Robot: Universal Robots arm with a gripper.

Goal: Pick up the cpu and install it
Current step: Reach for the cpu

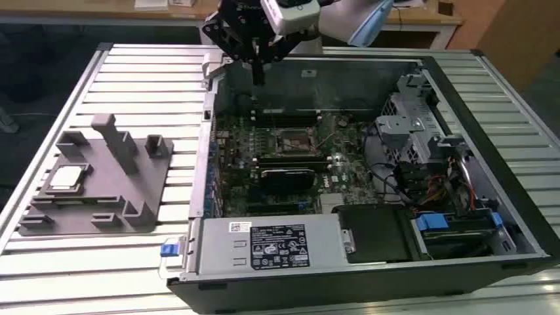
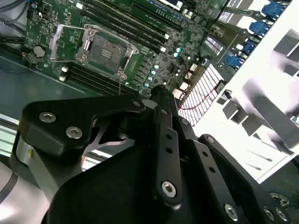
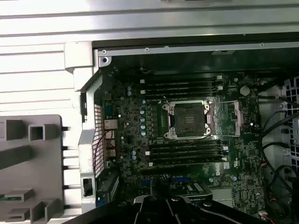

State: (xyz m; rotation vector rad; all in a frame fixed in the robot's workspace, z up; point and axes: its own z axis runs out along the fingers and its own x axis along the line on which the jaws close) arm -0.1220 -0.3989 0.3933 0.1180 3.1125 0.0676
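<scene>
While the end effector (image 1: 258, 80) hangs narrow and empty, the cpu (image 1: 65, 178) lies at the exterior view's left; a skewed grasp could bend socket (image 1: 293, 140) pins.

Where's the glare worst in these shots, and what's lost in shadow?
Second wrist view: the table is blown out white around the tray, the hand nearly black. First wrist view: the table washes out, the case interior is dim. Exterior view: evenly lit, the cpu bright but plain.

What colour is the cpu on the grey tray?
The cpu top is silvery-white with a tan rim; the exterior view shows it best.
</scene>
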